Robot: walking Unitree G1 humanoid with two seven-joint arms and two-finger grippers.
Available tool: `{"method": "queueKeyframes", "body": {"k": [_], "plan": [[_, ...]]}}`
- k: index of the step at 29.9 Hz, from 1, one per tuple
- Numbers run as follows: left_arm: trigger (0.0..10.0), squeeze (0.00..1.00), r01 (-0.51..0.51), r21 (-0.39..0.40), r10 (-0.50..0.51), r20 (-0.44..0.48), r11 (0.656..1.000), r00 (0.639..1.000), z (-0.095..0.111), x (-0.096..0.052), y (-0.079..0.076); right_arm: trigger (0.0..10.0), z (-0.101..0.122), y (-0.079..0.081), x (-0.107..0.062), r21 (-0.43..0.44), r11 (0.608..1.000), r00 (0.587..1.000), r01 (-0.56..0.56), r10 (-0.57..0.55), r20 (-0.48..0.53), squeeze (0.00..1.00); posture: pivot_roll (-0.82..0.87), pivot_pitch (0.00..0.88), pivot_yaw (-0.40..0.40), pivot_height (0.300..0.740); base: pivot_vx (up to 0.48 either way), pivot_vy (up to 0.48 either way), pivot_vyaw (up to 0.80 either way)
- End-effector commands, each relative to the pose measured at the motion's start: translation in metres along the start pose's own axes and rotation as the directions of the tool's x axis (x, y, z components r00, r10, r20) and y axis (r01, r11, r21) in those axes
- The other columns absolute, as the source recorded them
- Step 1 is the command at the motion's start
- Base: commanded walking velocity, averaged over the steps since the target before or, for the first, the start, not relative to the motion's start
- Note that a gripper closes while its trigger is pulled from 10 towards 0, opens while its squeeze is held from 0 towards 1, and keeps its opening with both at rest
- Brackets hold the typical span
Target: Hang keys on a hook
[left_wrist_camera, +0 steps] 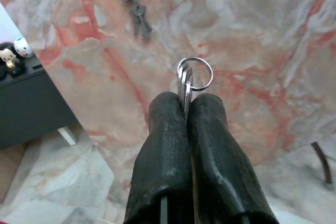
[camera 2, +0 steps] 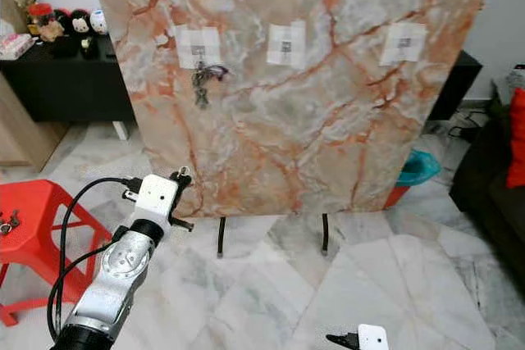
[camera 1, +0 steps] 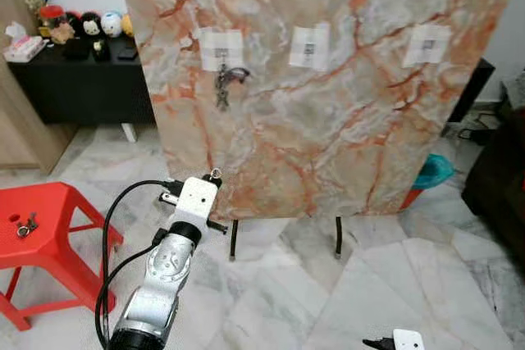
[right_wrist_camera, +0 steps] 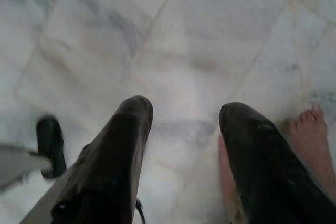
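Note:
My left gripper (left_wrist_camera: 185, 109) is shut on a set of keys (left_wrist_camera: 189, 78), whose silver ring sticks up past the fingertips. It is raised in front of a marble board (camera 1: 328, 104), low and to the left. Three white patches sit on the board; the left one (camera 1: 222, 48) carries a hook with another bunch of keys (camera 1: 223, 86) hanging from it. The middle patch (camera 1: 309, 45) and the right patch (camera 1: 427, 43) are bare. A further set of keys (camera 1: 25, 225) lies on the red stool (camera 1: 45, 215). My right gripper (right_wrist_camera: 184, 116) hangs open above the floor.
The board stands on thin black legs (camera 1: 338, 238) on a marble floor. A dark cabinet (camera 1: 78, 79) with toys stands back left. A teal bowl (camera 1: 432, 171) sits behind the board's right edge. A person's bare foot (right_wrist_camera: 312, 135) is beside my right gripper.

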State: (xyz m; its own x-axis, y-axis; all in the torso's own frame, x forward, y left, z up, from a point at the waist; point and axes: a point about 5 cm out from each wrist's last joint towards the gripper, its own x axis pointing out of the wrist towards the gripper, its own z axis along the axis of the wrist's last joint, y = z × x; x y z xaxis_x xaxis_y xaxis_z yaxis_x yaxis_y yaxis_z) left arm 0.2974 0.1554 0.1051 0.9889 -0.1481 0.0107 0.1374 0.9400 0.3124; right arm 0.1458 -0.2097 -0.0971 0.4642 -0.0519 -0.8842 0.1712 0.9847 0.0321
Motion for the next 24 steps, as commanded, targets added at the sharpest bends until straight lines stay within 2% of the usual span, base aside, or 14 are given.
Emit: {"method": "queueKeyframes", "body": {"k": [1, 4, 24], "plan": [[10.0, 0.0, 0.022, -0.014, -0.021, 0.038, 1.0, 0.999, 0.0108, 0.0045, -0.0077, 10.0, -0.0068, -0.0096, -0.0021, 0.023, 0.999, 0.999, 0.033, -0.033, -0.018, 0.0, 0.06, 0.0, -0.071, 0.74, 0.292, 0.0, -0.78], [10.0, 0.0, 0.021, -0.011, -0.02, 0.039, 1.0, 0.999, 0.0111, 0.0052, -0.0069, 10.0, -0.0067, -0.0099, -0.0022, 0.021, 0.999, 0.999, 0.034, -0.034, -0.017, 0.0, 0.06, 0.0, -0.071, 0.74, 0.292, 0.0, -0.7], [10.0, 0.0, 0.022, -0.003, -0.022, 0.049, 1.0, 0.999, 0.0132, 0.0062, -0.003, 10.0, -0.0025, -0.0111, -0.0021, 0.071, 0.996, 0.998, 0.05, -0.052, 0.022, 0.0, 0.07, 0.0, -0.061, 0.74, 0.296, 0.0, 0.0]]}}
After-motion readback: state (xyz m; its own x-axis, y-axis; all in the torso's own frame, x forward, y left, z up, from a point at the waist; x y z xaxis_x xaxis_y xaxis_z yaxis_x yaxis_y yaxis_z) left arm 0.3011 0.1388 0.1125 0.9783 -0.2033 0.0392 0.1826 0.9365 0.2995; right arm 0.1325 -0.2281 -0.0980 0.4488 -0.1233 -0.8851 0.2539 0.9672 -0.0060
